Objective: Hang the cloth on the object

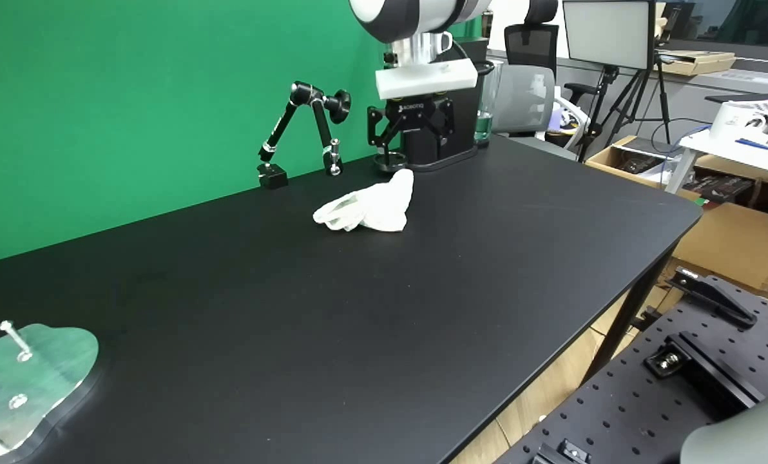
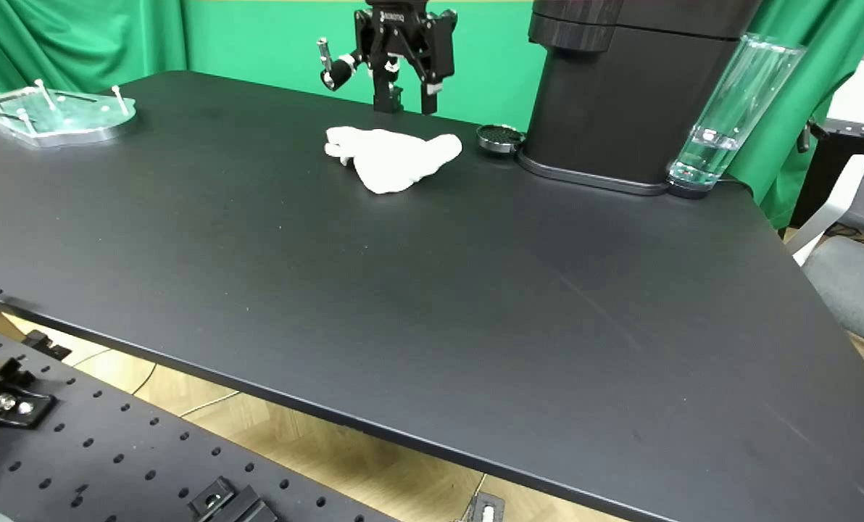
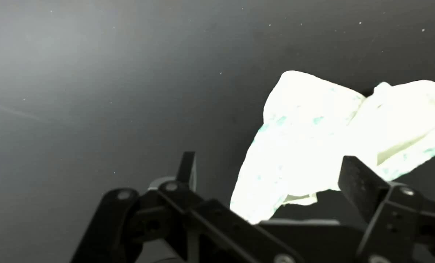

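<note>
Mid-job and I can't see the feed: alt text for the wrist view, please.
A rumpled white cloth lies on a dark tabletop, right of centre and reaching the picture's right edge. Along the bottom, the gripper stands open and holds nothing; its finger on the picture's right overlaps the cloth, its finger on the left shows against the tabletop.

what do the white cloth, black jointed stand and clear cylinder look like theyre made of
White cloth: matte, soft fabric, from its loose folds; fibre unclear. Black jointed stand: probably metal, satin black, given its sheen and silver tip. Clear cylinder: glossy plastic or glass; the green curtain shows through it.
</note>
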You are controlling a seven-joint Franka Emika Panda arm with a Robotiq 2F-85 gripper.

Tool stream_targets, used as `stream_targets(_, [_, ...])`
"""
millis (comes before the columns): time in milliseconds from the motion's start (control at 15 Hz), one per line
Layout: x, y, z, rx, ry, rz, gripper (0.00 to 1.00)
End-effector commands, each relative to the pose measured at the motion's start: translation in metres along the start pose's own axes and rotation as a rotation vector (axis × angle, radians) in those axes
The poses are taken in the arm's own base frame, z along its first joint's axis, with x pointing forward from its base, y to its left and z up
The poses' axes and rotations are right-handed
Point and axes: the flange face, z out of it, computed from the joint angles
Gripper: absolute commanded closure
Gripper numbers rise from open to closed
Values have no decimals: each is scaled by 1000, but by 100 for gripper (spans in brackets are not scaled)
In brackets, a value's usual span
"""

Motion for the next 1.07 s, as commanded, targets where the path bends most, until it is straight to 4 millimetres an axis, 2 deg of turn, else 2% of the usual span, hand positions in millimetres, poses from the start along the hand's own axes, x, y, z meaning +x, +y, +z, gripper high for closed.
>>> stream_targets(0, [19, 6, 25, 16, -11, 33, 0])
stream_targets(467, [40, 3, 66, 57, 21, 130, 0])
stream_targets(733, [49, 7, 82, 48, 24, 168, 0])
stream_targets(800, [52, 9, 84, 47, 25, 178, 25])
stream_targets(867, [54, 10, 86, 46, 25, 184, 27])
stream_targets(1000, [58, 12, 87, 48, 25, 198, 40])
